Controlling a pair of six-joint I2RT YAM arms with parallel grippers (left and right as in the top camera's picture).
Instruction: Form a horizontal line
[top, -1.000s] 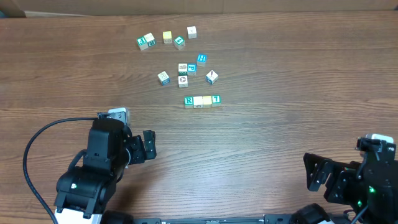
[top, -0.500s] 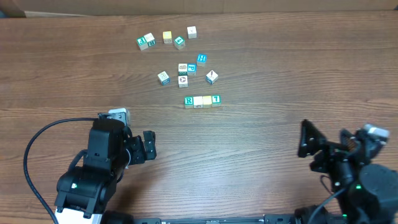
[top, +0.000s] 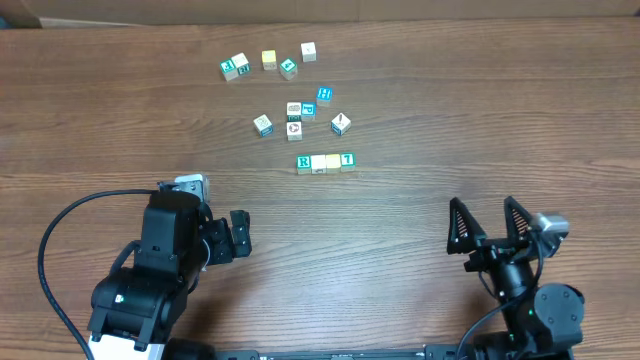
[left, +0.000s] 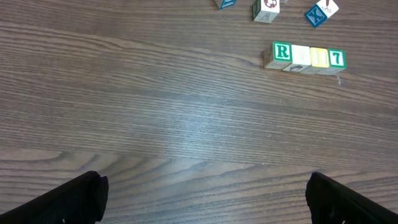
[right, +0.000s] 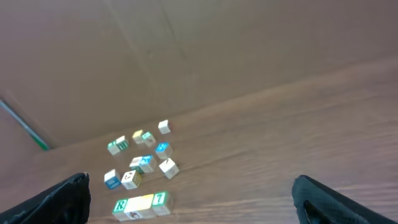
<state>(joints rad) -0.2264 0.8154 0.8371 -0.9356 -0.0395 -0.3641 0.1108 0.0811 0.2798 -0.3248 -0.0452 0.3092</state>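
Note:
A short row of letter blocks (top: 325, 161), from a green R to a green 7, lies side by side on the wooden table; it also shows in the left wrist view (left: 303, 57) and the right wrist view (right: 140, 204). Loose blocks (top: 300, 115) lie scattered just behind it, and more blocks (top: 265, 62) lie at the far side. My left gripper (top: 240, 233) is open and empty, low on the left, well short of the row. My right gripper (top: 490, 228) is open and empty at the lower right, tilted up, far from the blocks.
A black cable (top: 55, 250) loops from the left arm across the table's near-left corner. A brown wall (right: 217, 43) rises behind the table's far edge in the right wrist view.
My right arm has swung left and up from the table's lower right corner, and its fingers now point toward the table's far edge, right of the blocks. The left arm and the blocks have not moved.

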